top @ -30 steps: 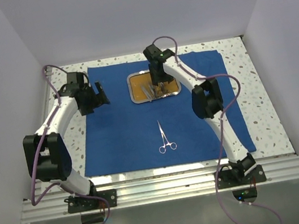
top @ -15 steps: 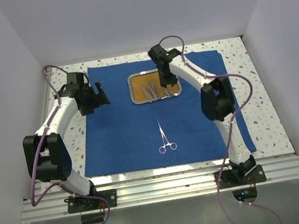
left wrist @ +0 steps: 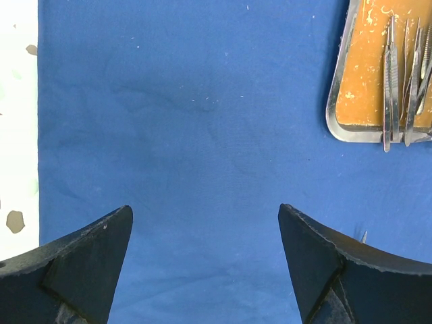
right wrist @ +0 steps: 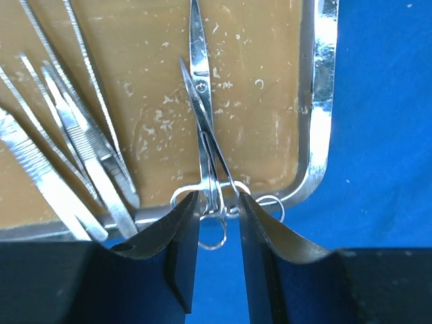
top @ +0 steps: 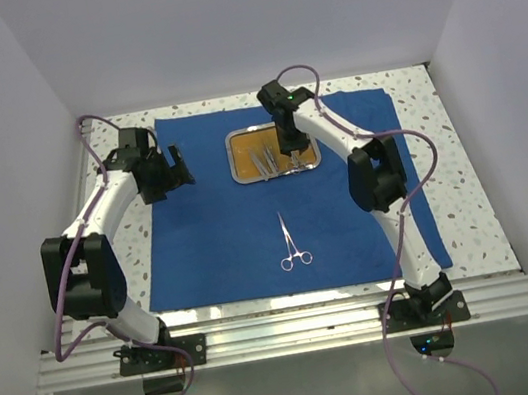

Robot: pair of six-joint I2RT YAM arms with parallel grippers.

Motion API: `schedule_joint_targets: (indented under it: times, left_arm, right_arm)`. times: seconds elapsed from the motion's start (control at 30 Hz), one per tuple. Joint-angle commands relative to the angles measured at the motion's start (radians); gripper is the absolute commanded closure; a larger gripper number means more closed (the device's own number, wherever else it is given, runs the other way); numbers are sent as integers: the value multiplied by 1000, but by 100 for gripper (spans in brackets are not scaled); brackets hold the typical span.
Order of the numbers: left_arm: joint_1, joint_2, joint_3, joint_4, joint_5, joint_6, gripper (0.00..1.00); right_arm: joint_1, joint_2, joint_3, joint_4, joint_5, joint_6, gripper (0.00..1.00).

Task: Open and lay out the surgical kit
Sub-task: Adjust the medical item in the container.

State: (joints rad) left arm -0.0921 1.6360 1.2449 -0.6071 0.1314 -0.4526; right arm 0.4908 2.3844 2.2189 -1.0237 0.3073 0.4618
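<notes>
right gripper (right wrist: 217, 206) apparently clamping scissors (right wrist: 200, 86) in tray (right wrist: 314, 101) | left gripper (left wrist: 204, 210) released

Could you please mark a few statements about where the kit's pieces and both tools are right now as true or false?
1. The blue cloth lies spread out on the table. True.
2. The tray is empty. False: several silver instruments lie in it.
3. A ring-handled instrument lies on the cloth, outside the tray. True.
4. The left tool holds tweezers. False: it is open and empty above bare cloth.
5. The right tool is over the cloth's near edge. False: it is at the tray, its fingers flanking the handles of the scissors.
</notes>
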Motion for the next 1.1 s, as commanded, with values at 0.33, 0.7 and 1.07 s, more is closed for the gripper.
schedule_joint_targets:
  times: [0.33, 0.7, 1.07]
  left_arm:
    - [0, -5, -1, 26, 2, 18, 7]
    - [0, 30, 37, 7, -16, 19, 8]
    - [0, 74, 77, 6, -15, 8, 8]
  right_arm:
    - [-24, 104, 105, -7, 39, -20, 67]
    - [-73, 75, 85, 22, 12, -35, 100]
    - [-71, -37, 124, 101, -198, -40, 54]
